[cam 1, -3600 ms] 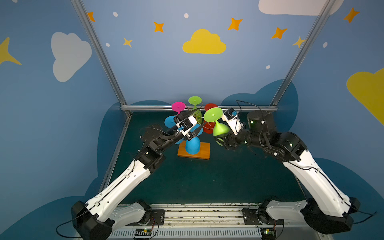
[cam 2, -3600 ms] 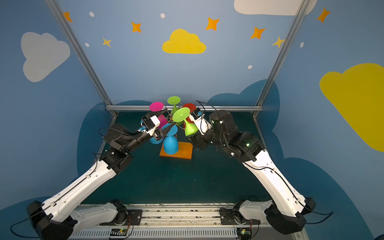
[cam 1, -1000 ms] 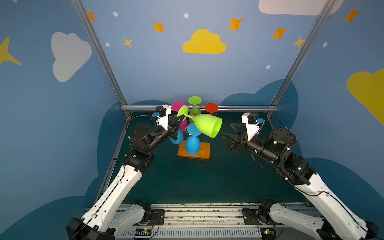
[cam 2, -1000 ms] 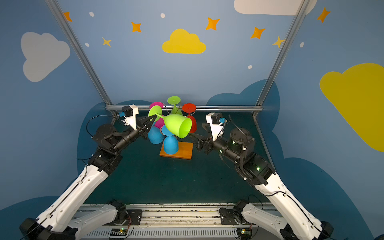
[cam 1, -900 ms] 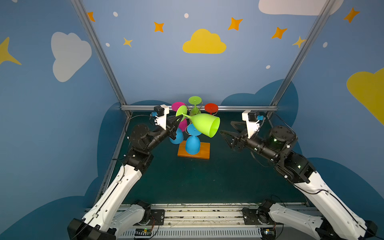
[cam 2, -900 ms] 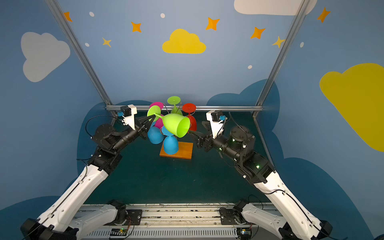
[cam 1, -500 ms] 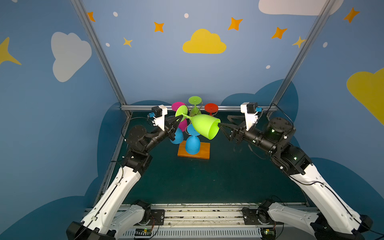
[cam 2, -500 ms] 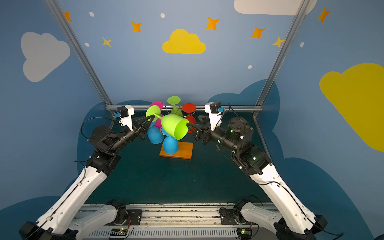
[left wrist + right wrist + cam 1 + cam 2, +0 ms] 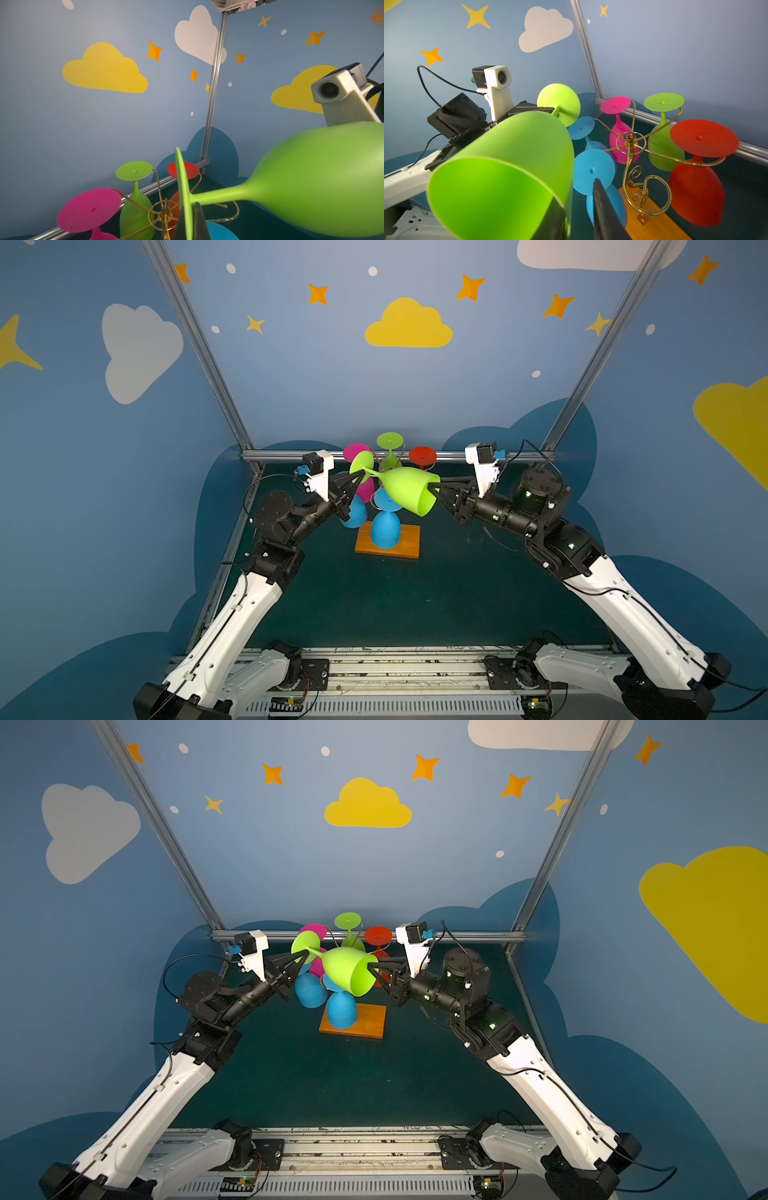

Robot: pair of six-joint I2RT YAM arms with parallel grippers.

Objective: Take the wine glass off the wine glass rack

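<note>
The lifting-off part of the task is judged as done: the lime wine glass [image 9: 409, 493] is being held in the air above the wine glass rack [image 9: 629, 143], clear of its gold scroll arms, while five other glasses [image 9: 695, 172] are being left hanging there upside down. It is being carried between both arms. The left gripper [image 9: 358, 479] is clamped together on the edge of the foot disc [image 9: 182, 187]. The right gripper [image 9: 434, 488] is being pressed onto the bowl's rim, with one finger inside the bowl and one finger [image 9: 602, 207] outside it. What is left appears to be a handover and a set-down on the green mat [image 9: 457, 593], neither yet done. The glass's long axis is being kept nearly level, running across the cell from arm to arm. The foot is being pointed toward the left arm, and the open mouth toward the right arm, tipped slightly downward.
</note>
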